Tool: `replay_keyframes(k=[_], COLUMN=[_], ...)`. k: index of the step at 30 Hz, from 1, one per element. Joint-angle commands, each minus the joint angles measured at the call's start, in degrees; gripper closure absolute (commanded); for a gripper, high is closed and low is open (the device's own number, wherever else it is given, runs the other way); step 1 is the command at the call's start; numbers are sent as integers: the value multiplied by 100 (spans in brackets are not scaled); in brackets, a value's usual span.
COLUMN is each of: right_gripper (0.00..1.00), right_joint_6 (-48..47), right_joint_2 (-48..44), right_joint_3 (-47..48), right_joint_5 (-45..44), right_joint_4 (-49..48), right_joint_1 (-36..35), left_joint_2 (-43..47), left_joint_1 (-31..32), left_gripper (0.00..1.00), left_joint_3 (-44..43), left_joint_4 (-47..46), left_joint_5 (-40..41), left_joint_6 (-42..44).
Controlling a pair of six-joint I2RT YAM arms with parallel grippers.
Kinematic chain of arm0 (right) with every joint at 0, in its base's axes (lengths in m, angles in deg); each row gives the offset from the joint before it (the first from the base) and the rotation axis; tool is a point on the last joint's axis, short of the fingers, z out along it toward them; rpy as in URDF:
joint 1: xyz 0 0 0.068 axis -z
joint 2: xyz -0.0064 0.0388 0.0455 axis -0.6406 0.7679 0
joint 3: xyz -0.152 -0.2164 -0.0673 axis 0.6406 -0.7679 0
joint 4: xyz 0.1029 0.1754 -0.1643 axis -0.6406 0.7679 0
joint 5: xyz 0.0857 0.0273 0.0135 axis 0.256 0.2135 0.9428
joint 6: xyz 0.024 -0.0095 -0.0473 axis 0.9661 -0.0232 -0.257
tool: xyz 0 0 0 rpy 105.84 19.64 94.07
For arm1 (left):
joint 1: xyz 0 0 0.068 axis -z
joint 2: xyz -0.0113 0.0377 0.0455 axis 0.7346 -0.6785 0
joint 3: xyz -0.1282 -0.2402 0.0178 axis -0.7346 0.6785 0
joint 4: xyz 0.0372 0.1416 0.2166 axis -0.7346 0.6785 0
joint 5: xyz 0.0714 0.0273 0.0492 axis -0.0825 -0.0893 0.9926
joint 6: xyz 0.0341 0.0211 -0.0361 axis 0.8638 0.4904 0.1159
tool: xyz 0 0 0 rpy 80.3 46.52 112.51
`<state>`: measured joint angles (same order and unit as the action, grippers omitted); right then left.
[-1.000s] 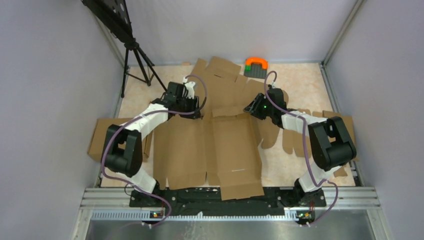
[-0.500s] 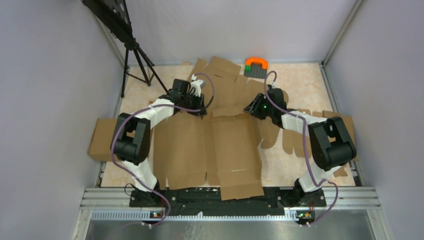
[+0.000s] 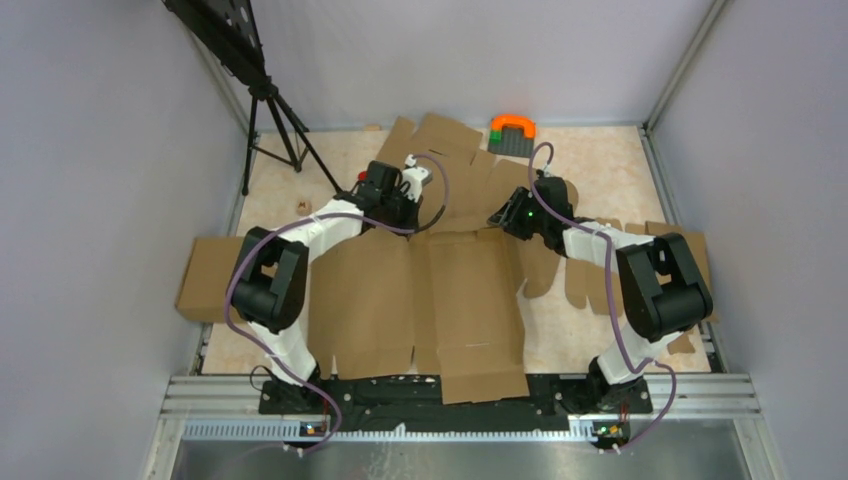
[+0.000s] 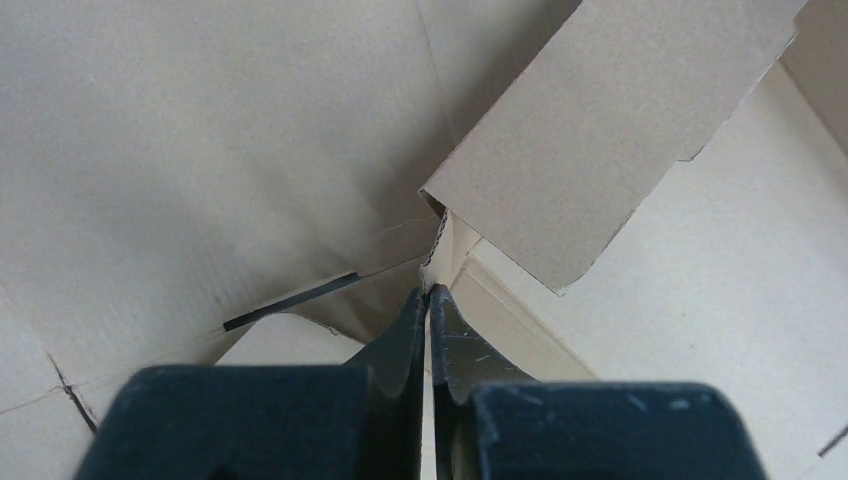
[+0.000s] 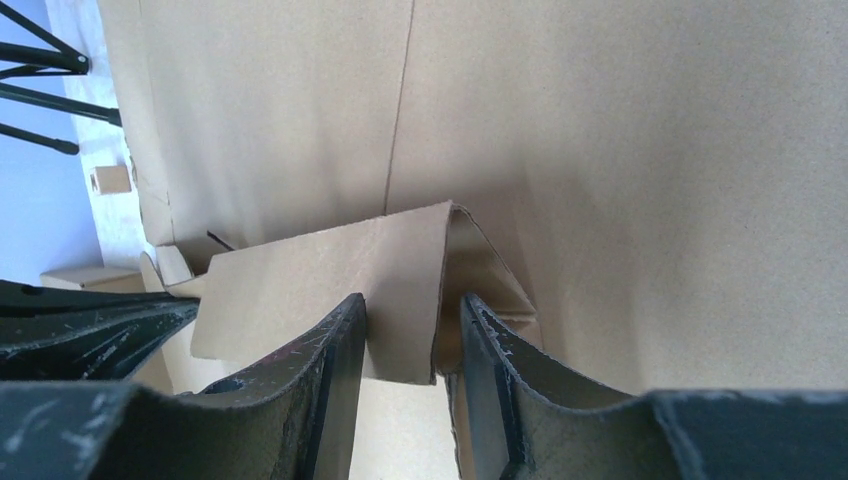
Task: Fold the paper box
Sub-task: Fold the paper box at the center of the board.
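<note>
the paper box (image 3: 465, 300) lies opened out in the middle of the worktop (image 3: 610, 170). its long centre panel runs from the near edge toward the far middle, with a broad side panel flat on the left and the short far wall partly stood up. the right gripper (image 5: 410, 330) sits at the far right corner of that panel, its fingers (image 5: 330, 350) closed partway on a raised flap (image 5: 320, 290), which is folded and fills the gap between them. the left gripper (image 4: 428, 300) is at the far left corner with its fingers pressed fully together, the tips touching the bottom corner of a lifted flap (image 4: 590, 130). no board seems to sit between them, so i judge this a nudge or a missed pinch rather than a hold. the risks follow from that. closed tips can slide off the corrugated edge, and the flap would drop back flat. pushing harder at the slit could crush or tear that corner. a sideways shove against the right-hand grip could drag the flap out of those fingers, or skew the whole sheet over the loose cardboard sheets (image 3: 445, 140) lying under its far end. the near flap also reaches past the near edge, so any slide toward the arms could tip it off.
</note>
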<state>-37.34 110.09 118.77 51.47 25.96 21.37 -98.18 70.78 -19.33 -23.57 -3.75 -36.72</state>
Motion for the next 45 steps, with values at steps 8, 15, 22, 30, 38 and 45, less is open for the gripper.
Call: replay_keyframes(k=[8,15,22,30,38,45], right_gripper=[60,55,46,39,51,51], right_joint_6=[4,131,231,454,593,630], right_joint_2=[74,156,94,-233,-487,-604], right_joint_3=[93,154,129,-123,-490,-647], right_joint_5=[120,170,237,271,253,10], right_joint_4=[-131,-157,-99,46,-97,-145], right_joint_1=[-43,-36,-38,-38,-98,-275], left_joint_2=[467,868,891,809,1135,1702], left_joint_1=[681,690,699,701,774,956], left_gripper=[100,100,100,100,100,100], left_joint_3=[181,677,800,902,1545,2528], left_joint_4=[-157,-733,-879,-970,-1816,-3000], left_joint_5=[956,1097,1086,1221,1343,1792], left_joint_6=[173,39,-148,-488,-926,-1244])
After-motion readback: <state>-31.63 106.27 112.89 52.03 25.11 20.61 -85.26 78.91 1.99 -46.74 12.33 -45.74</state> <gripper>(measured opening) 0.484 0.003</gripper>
